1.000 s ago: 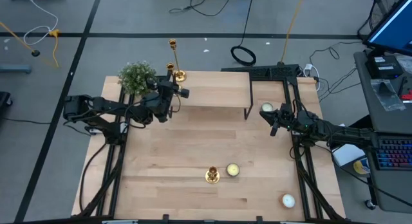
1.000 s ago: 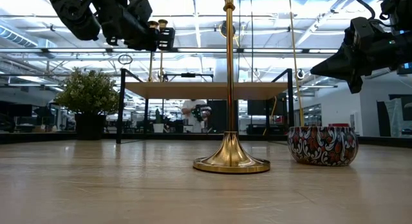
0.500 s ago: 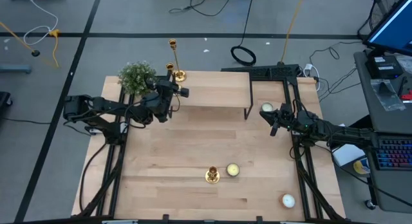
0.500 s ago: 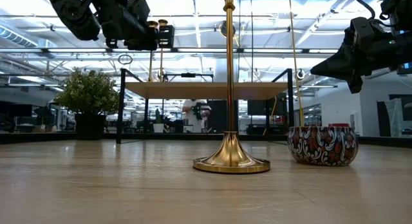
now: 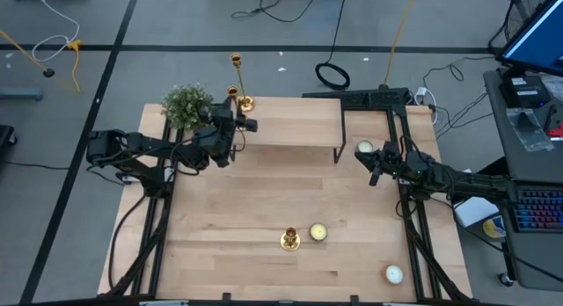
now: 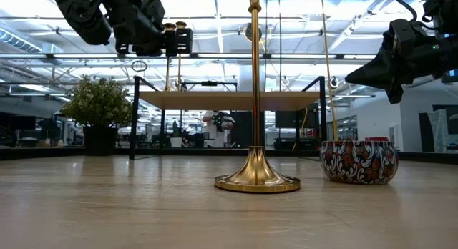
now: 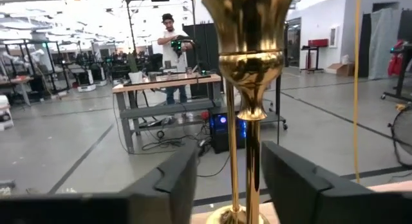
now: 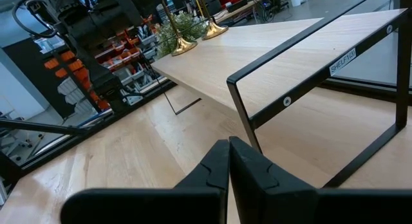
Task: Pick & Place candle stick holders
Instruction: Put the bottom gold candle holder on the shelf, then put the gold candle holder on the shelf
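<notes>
Two gold candlesticks stand by their round bases at the far left end of the raised wooden shelf (image 5: 290,126): a tall one (image 5: 236,73) and a shorter one (image 5: 231,93). My left gripper (image 5: 248,125) is open at cup height, its fingers on either side of a candlestick stem (image 7: 253,166), below the cup (image 7: 248,31). A third candlestick (image 5: 289,239) stands on the table near the front edge; it also shows in the low view (image 6: 256,120). My right gripper (image 5: 374,172) is shut and empty, above the table by the shelf's right leg. My left gripper's fingers come level from the table's near-left side and stand across the upright stem (image 7: 254,185). One finger (image 7: 290,179) lies right beside the stem in the wrist view. Whether it touches the stem, I cannot tell. The candlestick stands on the shelf.
A potted plant (image 5: 186,104) stands at the shelf's left end. Candles sit by the front candlestick (image 5: 318,232), at the front right (image 5: 393,273) and near the right gripper (image 5: 364,148). The shelf's black frame (image 8: 257,114) is close to the right gripper. A person (image 7: 174,40) stands in the room beyond the table.
</notes>
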